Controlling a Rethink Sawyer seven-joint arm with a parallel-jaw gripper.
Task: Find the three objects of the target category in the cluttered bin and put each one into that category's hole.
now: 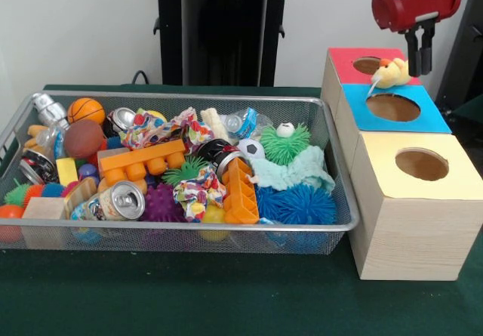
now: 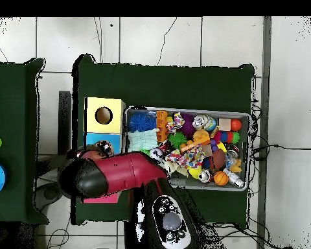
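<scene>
Upper right of the front view: fingers [image 1: 420, 70] nearly closed, holding nothing, near a small yellow plush toy [image 1: 392, 74] resting at the red box's hole [image 1: 367, 66] — soft, light, compressible — best pinched mid-body.

The light is bright and even, with no hard glare. My wire bin [image 1: 332, 162] casts only a soft shadow on the green cloth [image 1: 226, 298] toward 6 o'clock. The shiny cans [image 1: 124, 200] gleam a little. Small toys look slightly fuzzy.
</scene>
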